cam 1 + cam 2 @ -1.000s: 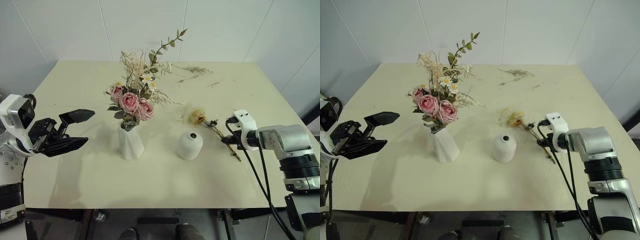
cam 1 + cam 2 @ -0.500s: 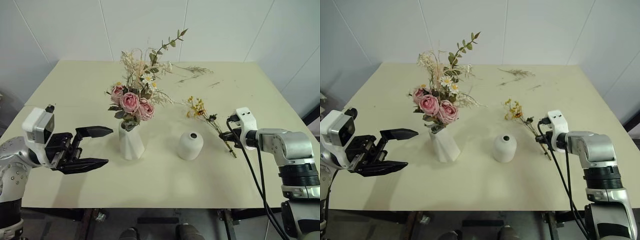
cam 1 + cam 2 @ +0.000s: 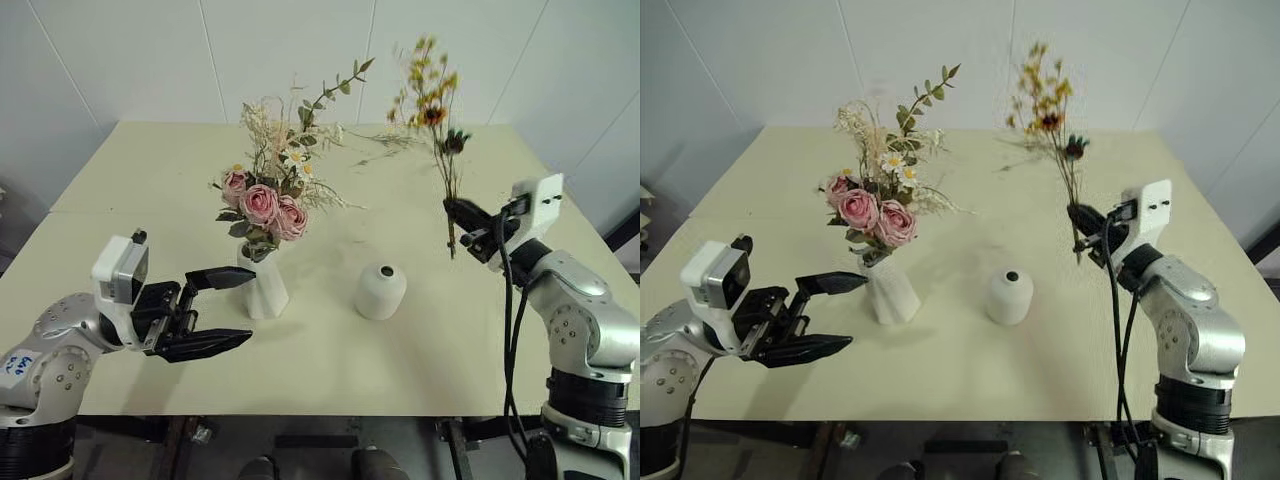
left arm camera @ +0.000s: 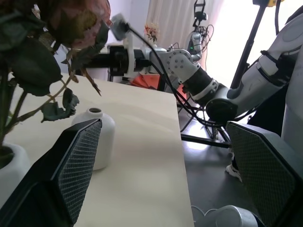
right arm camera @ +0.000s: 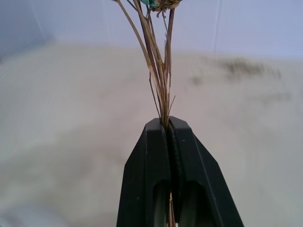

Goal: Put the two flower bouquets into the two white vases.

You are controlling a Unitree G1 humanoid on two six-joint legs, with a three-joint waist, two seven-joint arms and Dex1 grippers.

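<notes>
Pale cream and matte, the table (image 3: 330, 370) is spreading under everything we are looking at. On its left half the larger bouquet (image 3: 268, 205) of pink roses, daisies and leaves is standing upright in the taller twisted vase (image 3: 262, 285), already seated in its mouth. The left gripper (image 3: 215, 312) is hovering just beside that vase on its left, fingers spread wide apart and gripping nothing. The right gripper (image 3: 462, 215) is hanging above the right part of the table, clenched tight on the thin stems of the slimmer bouquet (image 3: 432, 110), which is rising nearly upright with its yellow-orange heads well above the fingers; the right wrist view is showing the stems pinched between the two black fingers (image 5: 154, 175). The short rounded vase (image 3: 381, 290) is sitting empty between the tall vase and the right gripper. Far back, what we are taking to be loose dried twigs (image 3: 395, 142) are lying on the tabletop.
</notes>
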